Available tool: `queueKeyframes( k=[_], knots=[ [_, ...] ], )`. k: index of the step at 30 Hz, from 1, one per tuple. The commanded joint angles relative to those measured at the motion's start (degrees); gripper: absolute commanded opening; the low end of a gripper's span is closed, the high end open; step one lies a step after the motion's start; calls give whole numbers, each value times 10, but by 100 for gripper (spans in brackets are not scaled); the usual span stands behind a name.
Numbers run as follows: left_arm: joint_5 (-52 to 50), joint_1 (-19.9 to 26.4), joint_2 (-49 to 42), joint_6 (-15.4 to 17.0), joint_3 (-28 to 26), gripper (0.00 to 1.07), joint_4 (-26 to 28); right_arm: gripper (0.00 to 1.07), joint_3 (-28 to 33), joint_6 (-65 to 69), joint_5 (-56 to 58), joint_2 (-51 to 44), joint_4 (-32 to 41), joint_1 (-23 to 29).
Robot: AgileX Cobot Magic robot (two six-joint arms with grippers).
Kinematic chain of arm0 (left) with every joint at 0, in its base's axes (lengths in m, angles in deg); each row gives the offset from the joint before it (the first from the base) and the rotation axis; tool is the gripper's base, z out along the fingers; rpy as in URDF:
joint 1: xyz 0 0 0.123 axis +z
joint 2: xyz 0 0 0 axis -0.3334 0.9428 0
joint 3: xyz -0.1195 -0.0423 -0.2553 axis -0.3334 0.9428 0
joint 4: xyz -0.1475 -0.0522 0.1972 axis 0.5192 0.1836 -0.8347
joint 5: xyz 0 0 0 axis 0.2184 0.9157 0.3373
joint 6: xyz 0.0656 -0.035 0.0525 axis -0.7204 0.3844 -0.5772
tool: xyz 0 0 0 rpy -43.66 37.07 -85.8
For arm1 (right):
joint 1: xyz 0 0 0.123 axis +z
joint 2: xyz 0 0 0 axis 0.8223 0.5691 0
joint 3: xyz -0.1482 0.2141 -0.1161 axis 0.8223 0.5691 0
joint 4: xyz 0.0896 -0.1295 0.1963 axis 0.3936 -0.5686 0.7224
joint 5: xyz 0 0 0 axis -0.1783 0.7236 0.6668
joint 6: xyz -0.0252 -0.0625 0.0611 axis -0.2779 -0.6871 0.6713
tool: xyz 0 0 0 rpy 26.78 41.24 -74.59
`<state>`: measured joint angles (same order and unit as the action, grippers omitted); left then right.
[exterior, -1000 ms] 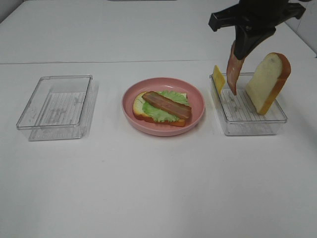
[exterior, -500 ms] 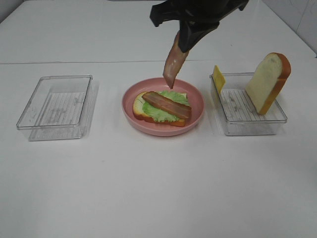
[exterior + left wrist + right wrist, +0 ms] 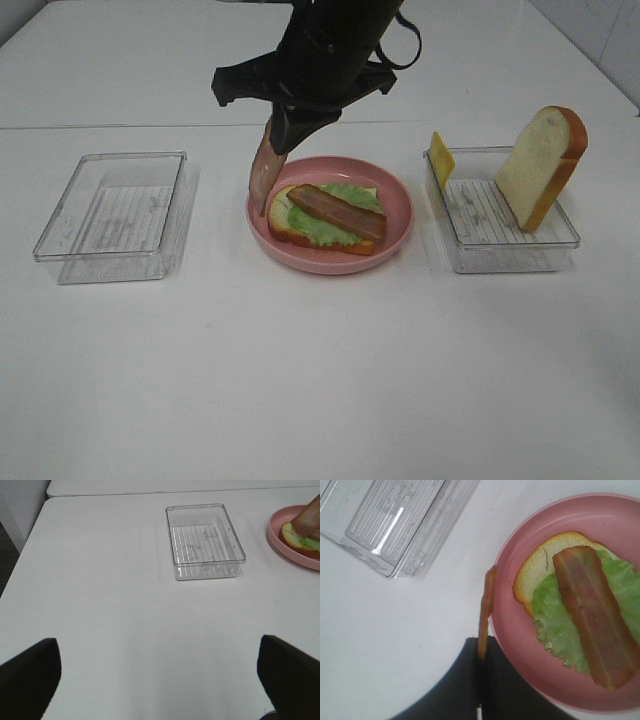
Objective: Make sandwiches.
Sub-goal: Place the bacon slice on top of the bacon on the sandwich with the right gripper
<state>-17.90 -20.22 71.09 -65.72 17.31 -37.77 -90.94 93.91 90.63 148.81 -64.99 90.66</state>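
Right claw [image 3: 283, 135] clamped on the top end of a bacon strip [image 3: 264, 178]. The strip dangles below it, tip at the plate [image 3: 330, 266] rim. Half-built sandwich [image 3: 322, 226] just beside the claw, lower. Strip looks light and bendy, so an end grip suits draping. Left claw [image 3: 157, 645] spread apart, empty.

Place: a robot test bench in a plain, lab-like room.
Surface: a bare white counter [image 3: 320, 380], joined along a seam to a second white top [image 3: 150, 60].
Props: plastic toy food, namely a half-built sandwich [image 3: 315, 225] on a pink plate [image 3: 300, 262], with a bread slice [image 3: 540, 165] and a cheese square [image 3: 441, 158] propped in a clear tray [image 3: 505, 258].
Spare: a second tray [image 3: 110, 262].
Machine: a black robot arm [image 3: 325, 50] above the plate.
Surroundings: a dark floor [image 3: 6, 555] beside the counter.
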Motion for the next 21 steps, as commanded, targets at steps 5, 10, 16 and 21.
queueKeyframes(
  k=[5, 10, 16, 21],
  knots=[
    [-2, 1, -11, 2, 2, 100, 4, 0, -3, -5, -40, 42, -44, -2],
    [-2, 1, -11, 2, 2, 100, 4, 0, -4, 33, -46, 66, -150, -2],
    [-2, 1, -11, 2, 2, 100, 4, 0, -4, 73, -46, 85, -269, -2],
    [-2, 1, -11, 2, 2, 100, 4, 0, -4, 78, -49, 98, -317, -2]
  ],
)
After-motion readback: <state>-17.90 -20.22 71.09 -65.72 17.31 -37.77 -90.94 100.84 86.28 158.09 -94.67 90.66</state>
